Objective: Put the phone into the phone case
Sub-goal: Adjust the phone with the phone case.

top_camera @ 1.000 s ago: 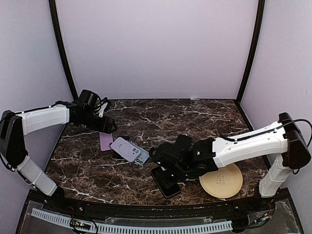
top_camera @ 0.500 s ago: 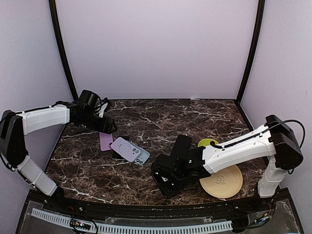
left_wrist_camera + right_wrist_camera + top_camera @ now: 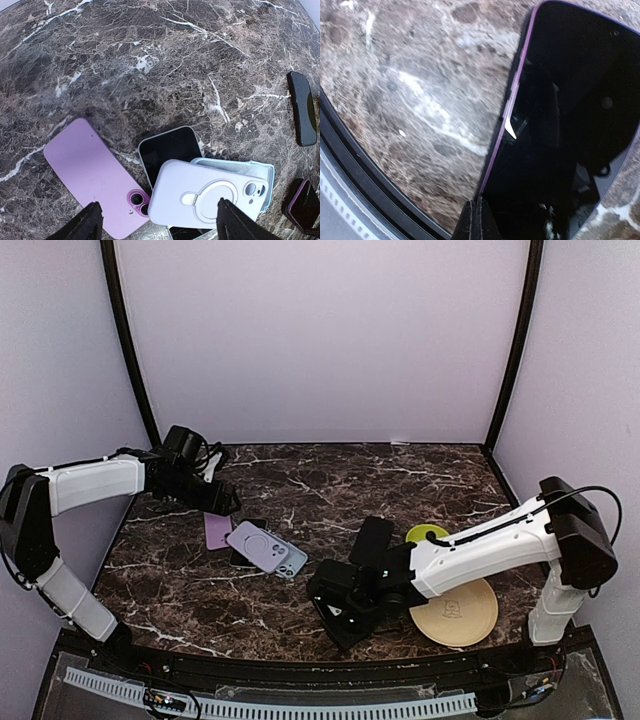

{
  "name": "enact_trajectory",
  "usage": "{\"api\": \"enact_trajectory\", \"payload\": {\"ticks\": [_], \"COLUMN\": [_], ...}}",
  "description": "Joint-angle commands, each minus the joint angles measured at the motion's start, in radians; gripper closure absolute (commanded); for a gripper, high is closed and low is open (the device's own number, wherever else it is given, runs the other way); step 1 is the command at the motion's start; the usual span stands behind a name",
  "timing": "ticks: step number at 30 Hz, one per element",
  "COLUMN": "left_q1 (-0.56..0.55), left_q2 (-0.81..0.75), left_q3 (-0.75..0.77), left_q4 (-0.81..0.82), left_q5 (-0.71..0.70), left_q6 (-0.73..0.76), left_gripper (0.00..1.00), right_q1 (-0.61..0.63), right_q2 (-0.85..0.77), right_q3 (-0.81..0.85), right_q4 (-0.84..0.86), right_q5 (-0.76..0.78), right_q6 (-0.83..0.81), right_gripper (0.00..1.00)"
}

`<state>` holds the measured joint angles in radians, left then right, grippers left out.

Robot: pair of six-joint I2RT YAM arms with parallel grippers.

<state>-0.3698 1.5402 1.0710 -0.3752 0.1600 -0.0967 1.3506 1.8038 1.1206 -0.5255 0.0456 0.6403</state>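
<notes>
Looking first at the purple-rimmed phone (image 3: 570,125), I find it flat and screen-up on the bench (image 3: 330,475), close to the front rail (image 3: 370,165), slanted to that rail and well apart from the cases. Whether the rim is its own frame or a case already on it, I cannot tell. My right hand (image 3: 474,220) is down over it with its fingers pinched fully together. From the wrist camera the tips sit at the phone's lower left edge, right by the purple rim. Nothing shows between them, and I cannot tell whether they touch the phone. I judge that a closed hand at the edge suits nudging or levering the phone rather than lifting it, since a flat handset on stone gives fingers little to get under. From overhead the arm covers most of the phone. Further up the bench to the left lies the lilac case (image 3: 210,192), back up with its ring mount showing, resting on a pale blue case (image 3: 265,172) and partly over a black-screened phone (image 3: 170,152). A lilac phone (image 3: 92,175) lies camera-side up just beside them. My left hand (image 3: 157,225) hangs above that pile, spread wide and holding nothing, which I read as ready to steady or take a case. Nothing lies between the pile and the right arm, and a tan disc (image 3: 460,615) and a yellow-green disc (image 3: 427,533) sit off to the right.
</notes>
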Motion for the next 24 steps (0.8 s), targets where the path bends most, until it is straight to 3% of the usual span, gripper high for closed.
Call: {"api": "enact_trajectory", "payload": {"ticks": [1, 10, 24], "left_q1": [-0.006, -0.006, -0.006], "left_q2": [0.003, 0.000, 0.008], "left_q3": [-0.005, -0.004, -0.004], "left_q4": [-0.016, -0.014, -0.016], "left_q5": [0.001, 0.001, 0.007], "left_q6": [0.009, 0.010, 0.012], "left_gripper": [0.19, 0.19, 0.19], "right_q1": [0.001, -0.059, -0.059], "right_q2": [0.009, -0.089, -0.025], "right_q3": [0.060, 0.029, -0.151], "right_q4": [-0.168, -0.218, -0.103], "right_q5": [0.066, 0.138, 0.018], "right_q6": [-0.040, 0.009, 0.042], "right_gripper": [1.00, 1.00, 1.00]}}
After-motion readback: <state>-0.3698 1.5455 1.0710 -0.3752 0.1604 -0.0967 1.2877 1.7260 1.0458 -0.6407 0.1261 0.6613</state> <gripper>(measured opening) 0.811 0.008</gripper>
